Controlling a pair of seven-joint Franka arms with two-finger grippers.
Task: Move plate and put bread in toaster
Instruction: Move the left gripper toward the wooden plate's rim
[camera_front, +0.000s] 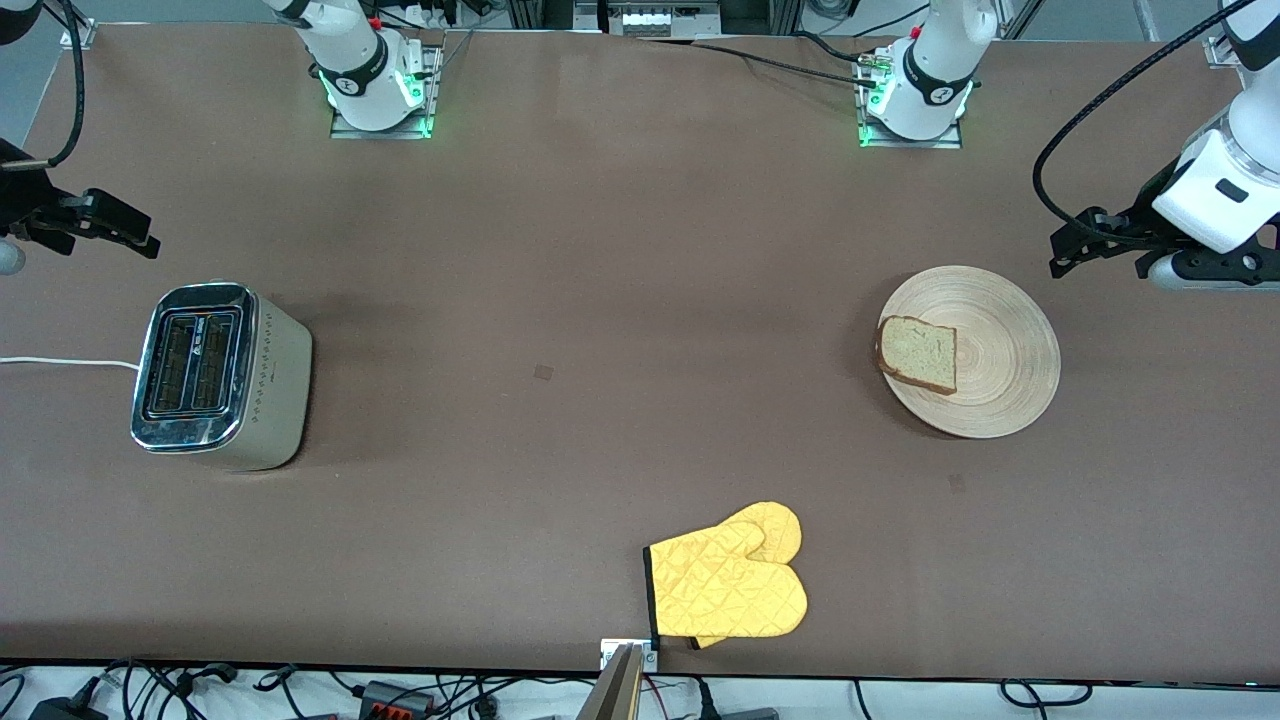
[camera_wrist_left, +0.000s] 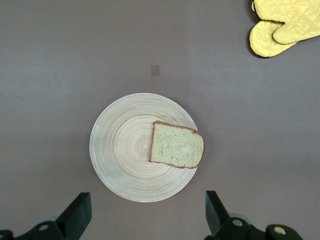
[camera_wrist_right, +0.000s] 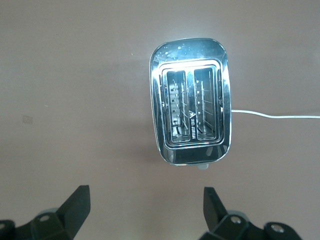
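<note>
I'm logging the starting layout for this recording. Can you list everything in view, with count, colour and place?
plate: one, light-tan wood, on the table toward the left arm's end.
bread: one slice, brown crust, pale face, on the plate, at its edge toward the table's middle.
toaster: one, chrome top, beige sides, both slots empty, toward the right arm's end.
cord: one, white, running from the toaster off the table's end.
oven mitts: two, yellow, stacked, nearer the front camera than the plate.
table: one, brown.
left gripper: open, empty, above the table beside the plate.
right gripper: open, empty, above the table beside the toaster.
</note>
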